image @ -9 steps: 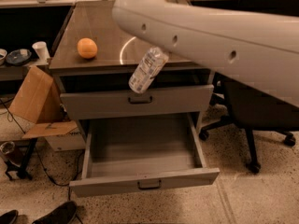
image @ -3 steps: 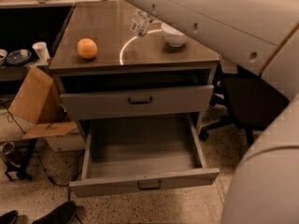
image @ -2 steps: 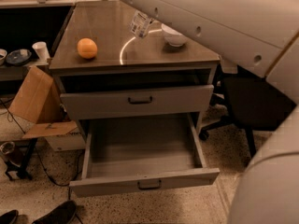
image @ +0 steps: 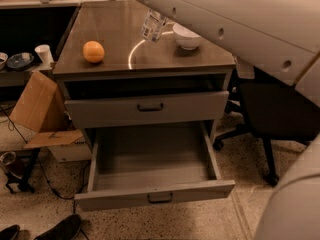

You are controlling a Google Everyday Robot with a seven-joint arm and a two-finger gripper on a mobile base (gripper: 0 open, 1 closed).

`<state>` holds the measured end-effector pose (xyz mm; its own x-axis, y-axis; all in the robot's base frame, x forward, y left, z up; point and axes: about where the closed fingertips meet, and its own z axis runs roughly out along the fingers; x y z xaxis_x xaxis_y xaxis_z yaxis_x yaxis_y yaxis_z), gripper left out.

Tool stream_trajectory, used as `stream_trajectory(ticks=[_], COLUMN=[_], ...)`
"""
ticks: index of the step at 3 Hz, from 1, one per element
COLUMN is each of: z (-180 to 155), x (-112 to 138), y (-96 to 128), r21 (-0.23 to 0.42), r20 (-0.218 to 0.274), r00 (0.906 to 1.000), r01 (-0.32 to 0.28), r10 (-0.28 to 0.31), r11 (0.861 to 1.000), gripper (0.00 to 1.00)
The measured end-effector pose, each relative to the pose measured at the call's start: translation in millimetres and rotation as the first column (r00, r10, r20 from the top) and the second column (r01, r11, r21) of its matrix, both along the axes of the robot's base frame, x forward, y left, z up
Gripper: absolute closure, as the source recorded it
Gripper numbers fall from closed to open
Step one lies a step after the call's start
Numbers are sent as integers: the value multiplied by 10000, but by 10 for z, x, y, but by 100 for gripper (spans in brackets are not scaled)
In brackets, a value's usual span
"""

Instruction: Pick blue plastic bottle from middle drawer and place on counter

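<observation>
Floor of the middle drawer [image: 150, 154] lies bare. The drawer is pulled out well below the gripper and nearer the camera, and its part in the task looks finished. Above it, also below the gripper, the taller-fronted drawer [image: 145, 109] sits pushed in under a dark gap. On the counter [image: 110, 29], an orange [image: 93, 51] rests well to the gripper's left, a thin white circle line [image: 131, 51] curves below and left of it, and a white bowl [image: 187, 35] stands just to its right. The blue plastic bottle [image: 152, 26] hangs tilted over the counter between orange and bowl, its top end vanishing under the robot's pale arm [image: 240, 19]. The gripper is hidden behind that arm at the bottle's top, but it clamps the bottle. The slant, unlikely for a bottle standing free, suggests it is being carried. The placing step appears to be at hand, probably on the bare patch beside the bowl, which is near enough to be nudged.
</observation>
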<state>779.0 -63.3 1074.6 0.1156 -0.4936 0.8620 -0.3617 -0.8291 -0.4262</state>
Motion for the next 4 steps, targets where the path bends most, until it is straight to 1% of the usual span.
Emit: stream_trajectory(ticks=[1, 2, 4], z=[-6, -94, -242], x=[-22, -24, 26], y=[72, 178, 270], r21=[-521, -1059, -1647], r20=[151, 322, 353], r00=[9993, 9983, 9980], r01=[-325, -449, -454], r10=[334, 486, 519], r11=[9981, 9934, 9853], gripper=[100, 100, 100])
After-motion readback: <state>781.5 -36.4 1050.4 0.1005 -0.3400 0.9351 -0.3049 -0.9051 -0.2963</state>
